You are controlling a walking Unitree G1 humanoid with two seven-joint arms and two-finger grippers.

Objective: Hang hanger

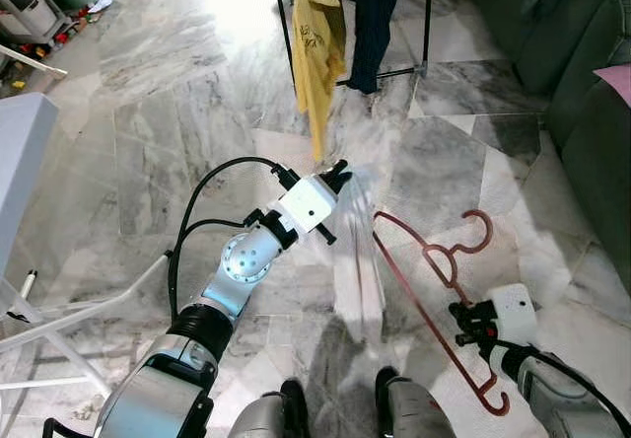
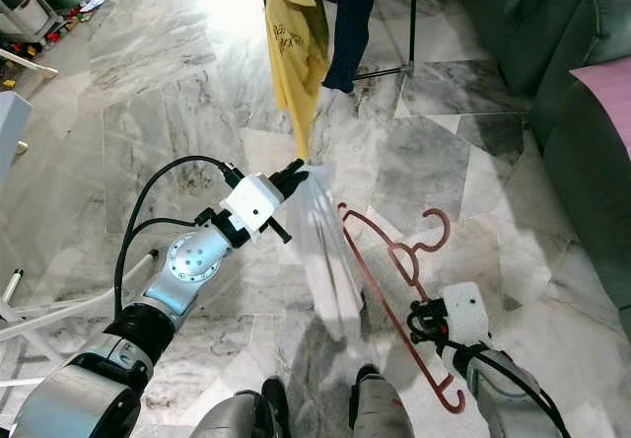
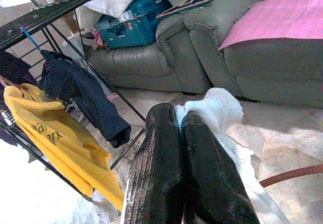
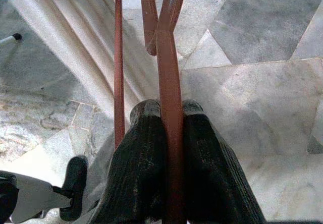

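My right gripper [image 1: 460,326] is low at the right, shut on one shoulder arm of a red hanger [image 1: 446,260] whose hook points away from me. In the right wrist view the fingers [image 4: 146,148] clamp the hanger's shoulder arm. My left gripper [image 1: 339,176] is raised in the middle, shut on the top of a thin white cloth [image 1: 357,260] that hangs down beside the hanger. The left wrist view has the cloth [image 3: 217,108] pinched between the black fingers [image 3: 156,153]. A black drying rack [image 1: 426,24] stands ahead.
A yellow shirt [image 1: 315,43] and a dark navy garment [image 1: 373,14] hang on the rack. A grey-green sofa [image 1: 562,53] with a pink cushion [image 1: 616,78] lines the right side. A white frame [image 1: 69,315] and a white table [image 1: 20,142] stand at left. The floor is marble.
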